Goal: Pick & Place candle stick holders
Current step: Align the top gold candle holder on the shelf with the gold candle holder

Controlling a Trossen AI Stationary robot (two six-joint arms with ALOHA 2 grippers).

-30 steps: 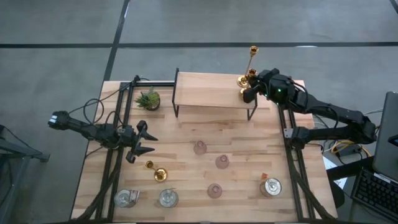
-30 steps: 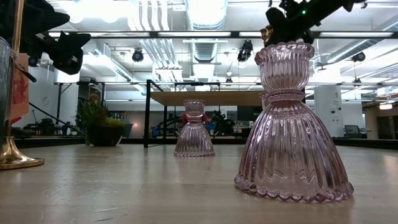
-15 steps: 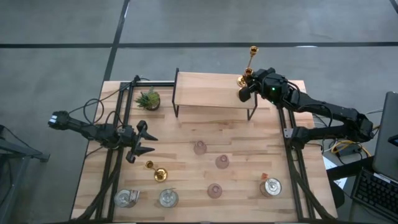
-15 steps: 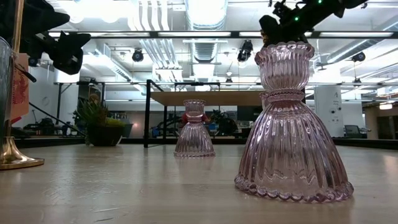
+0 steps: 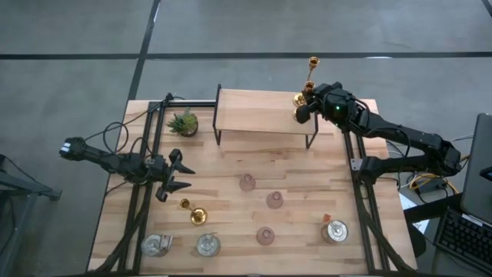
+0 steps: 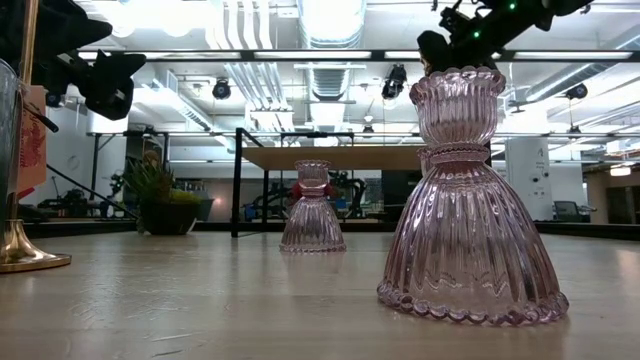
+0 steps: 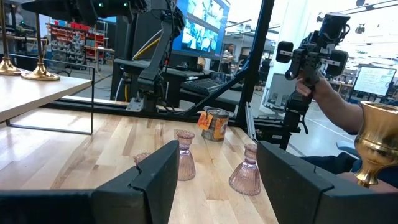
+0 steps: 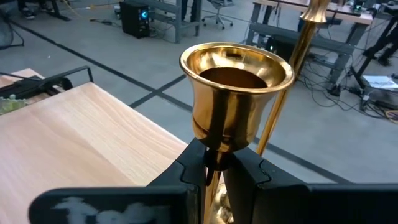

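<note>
Lowering it straight matters: the right gripper (image 8: 214, 168), jaws clamped on the stem of a shiny gold cup-topped candle holder (image 8: 236, 93), hangs over the raised wooden shelf (image 5: 257, 111). Left gripper (image 5: 181, 177) waits, jaws wide, empty.

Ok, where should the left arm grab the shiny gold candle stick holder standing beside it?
Take the shiny gold candle stick holder by its slim stem, below the flared cup, left end effector coming level from the side: it stands upright on a round base. The right end effector clamps another gold holder at the shelf.
</note>
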